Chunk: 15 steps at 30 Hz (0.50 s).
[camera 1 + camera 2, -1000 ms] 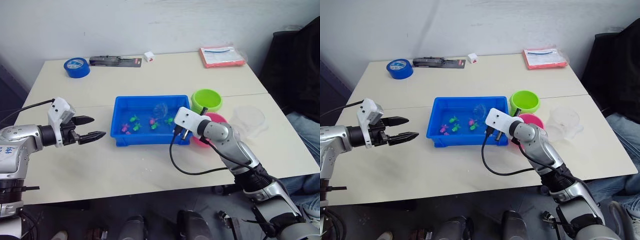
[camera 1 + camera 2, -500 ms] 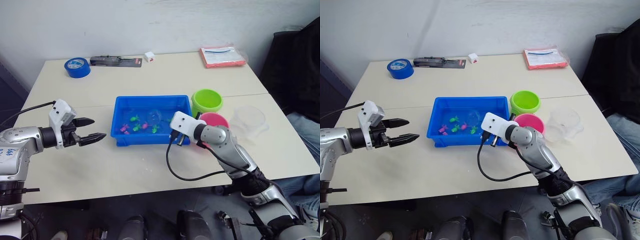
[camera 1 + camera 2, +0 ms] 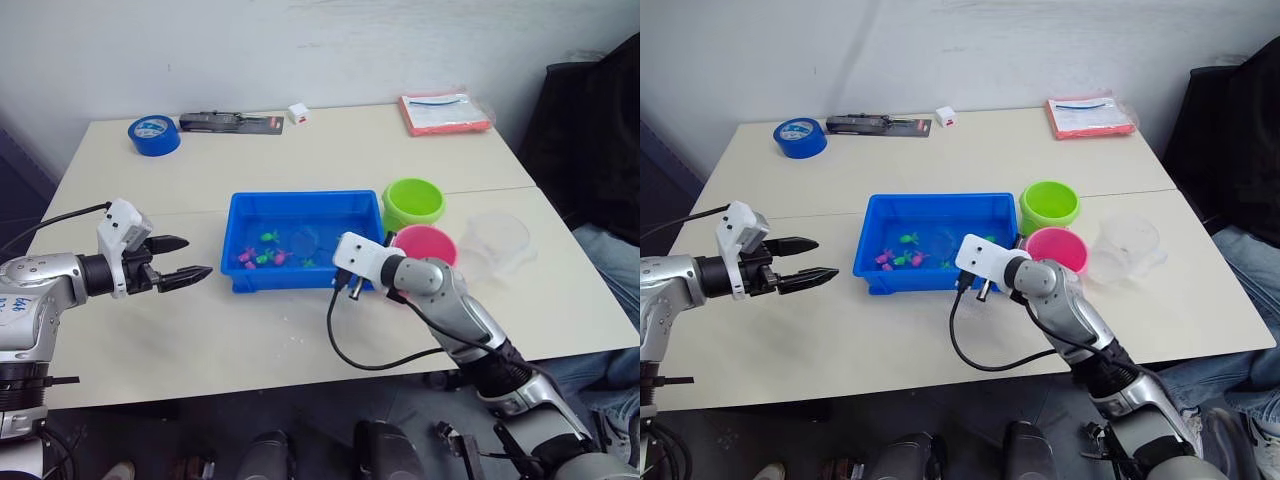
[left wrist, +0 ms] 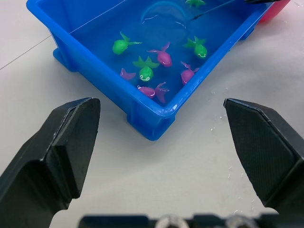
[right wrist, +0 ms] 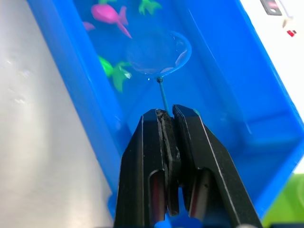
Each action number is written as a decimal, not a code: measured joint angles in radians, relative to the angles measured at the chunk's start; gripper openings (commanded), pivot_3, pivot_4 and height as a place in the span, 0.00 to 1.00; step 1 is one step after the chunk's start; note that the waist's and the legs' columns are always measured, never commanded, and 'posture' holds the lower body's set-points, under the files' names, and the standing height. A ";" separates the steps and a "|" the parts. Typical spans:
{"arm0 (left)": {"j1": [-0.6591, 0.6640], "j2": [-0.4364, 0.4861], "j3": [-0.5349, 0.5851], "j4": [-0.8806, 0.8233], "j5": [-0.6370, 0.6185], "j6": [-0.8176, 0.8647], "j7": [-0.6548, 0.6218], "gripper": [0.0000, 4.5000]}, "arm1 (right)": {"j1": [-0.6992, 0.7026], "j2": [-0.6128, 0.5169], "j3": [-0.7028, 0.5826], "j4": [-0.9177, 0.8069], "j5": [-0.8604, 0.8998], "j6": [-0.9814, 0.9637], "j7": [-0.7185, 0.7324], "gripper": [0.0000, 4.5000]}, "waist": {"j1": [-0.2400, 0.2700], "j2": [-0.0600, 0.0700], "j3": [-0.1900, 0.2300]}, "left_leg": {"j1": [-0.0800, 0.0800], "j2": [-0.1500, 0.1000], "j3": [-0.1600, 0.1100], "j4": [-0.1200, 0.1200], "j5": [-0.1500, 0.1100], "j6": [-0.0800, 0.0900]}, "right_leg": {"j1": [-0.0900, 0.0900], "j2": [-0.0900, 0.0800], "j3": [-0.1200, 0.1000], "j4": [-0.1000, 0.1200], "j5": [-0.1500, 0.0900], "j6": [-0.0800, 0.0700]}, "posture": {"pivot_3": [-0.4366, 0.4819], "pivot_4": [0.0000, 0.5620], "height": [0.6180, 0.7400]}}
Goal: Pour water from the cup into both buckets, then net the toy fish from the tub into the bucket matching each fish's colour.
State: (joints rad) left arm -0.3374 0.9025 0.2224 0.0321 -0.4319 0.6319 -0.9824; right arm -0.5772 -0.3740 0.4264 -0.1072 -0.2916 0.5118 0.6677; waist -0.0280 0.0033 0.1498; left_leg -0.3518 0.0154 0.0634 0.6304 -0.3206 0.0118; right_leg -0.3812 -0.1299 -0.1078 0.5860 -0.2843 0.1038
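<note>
Right gripper [image 5: 166, 118] fingers clenched on the net [image 5: 159, 52] handle, ring dipped in the blue tub [image 3: 250, 205] mid-bench among the toy fish [image 4: 164, 57]; left gripper [image 3: 185, 260] fingers released, hovering beside the tub.

- I found no text, label or number I could read anywhere.
- The blue tape roll [image 3: 153, 134] at the upper left of the frame carried white markings, too small to read.

The pale bench [image 3: 300, 150] carries the blue tub [image 3: 250, 208], green bucket [image 3: 413, 201], pink bucket [image 3: 430, 243], clear cup [image 3: 497, 240], tape roll [image 3: 153, 134], a black tool [image 3: 230, 122], a small white box [image 3: 297, 112] and a red packet [image 3: 444, 113].
</note>
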 measured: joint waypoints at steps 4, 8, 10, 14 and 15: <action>0.011 0.000 0.000 -0.017 -0.006 0.002 -0.001 1.00 | 0.004 0.016 0.000 -0.039 0.039 0.046 0.033 0.17 | 0.000 0.000 0.000 | 0.000 0.000 0.000 0.000 0.000 0.000 | 0.000 0.000 0.000 0.000 0.000 0.000 | 0.48 0.27 0.98; 0.014 0.000 0.000 -0.018 -0.010 0.003 -0.001 1.00 | 0.005 0.016 -0.010 -0.071 0.089 0.110 0.063 0.17 | 0.000 0.000 0.000 | 0.000 0.000 -0.001 0.000 0.000 0.000 | 0.000 -0.001 0.000 0.000 0.000 0.000 | 0.48 0.27 0.98; 0.014 0.001 0.000 -0.018 -0.011 0.003 -0.001 1.00 | 0.006 0.016 -0.022 -0.091 0.119 0.148 0.079 0.17 | 0.000 0.000 0.000 | 0.000 0.000 -0.001 0.000 0.000 0.000 | 0.000 -0.001 0.000 0.000 0.000 0.000 | 0.48 0.27 0.98; 0.014 0.001 0.000 -0.018 -0.013 0.003 -0.001 1.00 | 0.006 0.050 -0.067 -0.111 0.179 0.225 0.075 0.17 | 0.000 0.000 0.000 | 0.000 0.000 -0.001 0.000 0.000 0.000 | 0.000 -0.001 0.001 0.000 0.000 0.000 | 0.48 0.27 0.98; 0.014 0.001 0.000 -0.018 -0.013 0.003 -0.001 1.00 | 0.006 0.063 -0.082 -0.111 0.189 0.243 0.066 0.17 | 0.000 0.000 0.000 | 0.000 0.000 -0.001 0.000 0.000 0.000 | 0.000 -0.001 0.001 0.000 0.000 0.000 | 0.48 0.27 0.98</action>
State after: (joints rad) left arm -0.3238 0.9030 0.2225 0.0145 -0.4453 0.6354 -0.9831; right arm -0.5711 -0.3114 0.3442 -0.2180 -0.1024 0.7550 0.7333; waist -0.0281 0.0033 0.1498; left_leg -0.3518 0.0155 0.0624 0.6300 -0.3208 0.0118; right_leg -0.3811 -0.1309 -0.1072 0.5859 -0.2843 0.1038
